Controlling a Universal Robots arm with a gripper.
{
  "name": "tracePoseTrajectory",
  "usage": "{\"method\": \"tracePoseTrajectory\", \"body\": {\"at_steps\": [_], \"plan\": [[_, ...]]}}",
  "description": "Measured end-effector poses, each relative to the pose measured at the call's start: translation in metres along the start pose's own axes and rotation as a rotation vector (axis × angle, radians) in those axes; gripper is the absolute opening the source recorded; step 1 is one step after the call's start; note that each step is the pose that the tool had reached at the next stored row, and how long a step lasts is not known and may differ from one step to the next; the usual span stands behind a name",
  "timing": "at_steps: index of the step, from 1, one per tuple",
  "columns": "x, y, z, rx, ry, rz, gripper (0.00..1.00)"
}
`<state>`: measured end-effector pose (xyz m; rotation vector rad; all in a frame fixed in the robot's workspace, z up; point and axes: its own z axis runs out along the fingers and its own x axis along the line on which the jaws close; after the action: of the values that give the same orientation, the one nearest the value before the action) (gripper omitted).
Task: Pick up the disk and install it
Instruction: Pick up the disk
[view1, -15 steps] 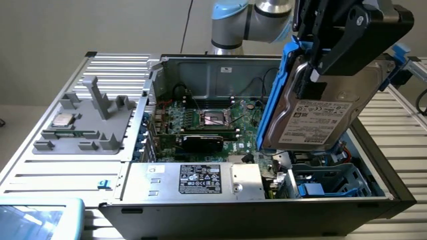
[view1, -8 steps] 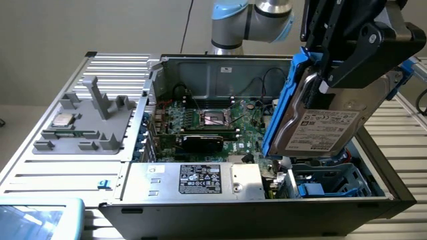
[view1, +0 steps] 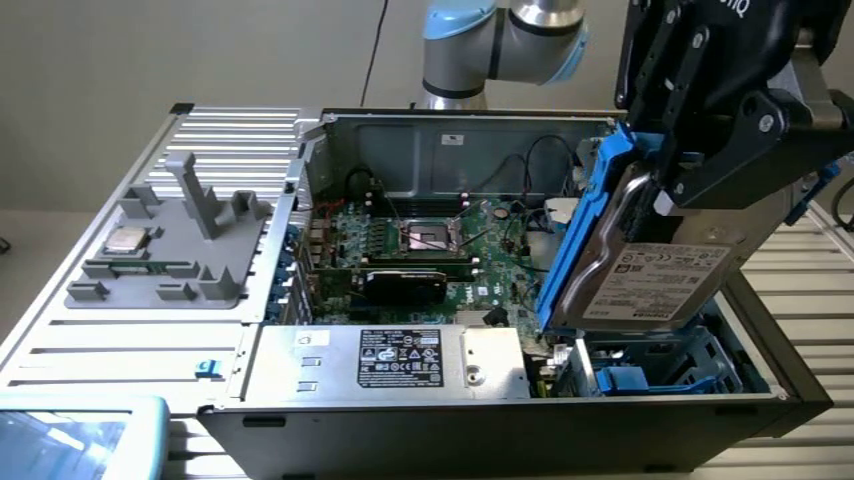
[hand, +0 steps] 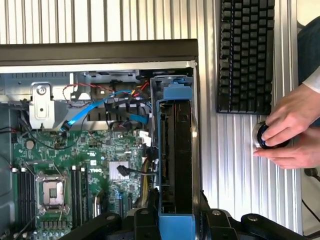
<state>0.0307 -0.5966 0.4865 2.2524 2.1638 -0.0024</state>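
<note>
My gripper (view1: 671, 188) is shut on the disk (view1: 654, 280), a grey-metal hard drive with a white printed label and a blue bracket (view1: 587, 230) along its edge. The disk hangs tilted, nearly on edge, over the drive bay (view1: 667, 372) at the open computer case's corner on the exterior view's right. Its lower end reaches down to the bay's top. In the wrist view the disk (hand: 175, 150) shows edge-on, with my gripper (hand: 177, 224) clamping its blue end from both sides.
The open case (view1: 454, 150) holds a green motherboard (view1: 427, 245) with cables and a silver box with a sticker (view1: 400, 360). A grey fixture with a small chip (view1: 127, 240) lies on the exterior view's left. Beside the case lie a keyboard (hand: 247, 50) and a person's hands (hand: 290, 132).
</note>
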Motion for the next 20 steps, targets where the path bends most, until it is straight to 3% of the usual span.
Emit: {"method": "tracePoseTrajectory", "body": {"at_steps": [12,20], "plan": [[0.001,0.0349,0.0112,-0.0040,0.0037,0.000,0.37],[0.001,0.0487,0.0246,-0.0048,0.0061,0.002,0.37]]}}
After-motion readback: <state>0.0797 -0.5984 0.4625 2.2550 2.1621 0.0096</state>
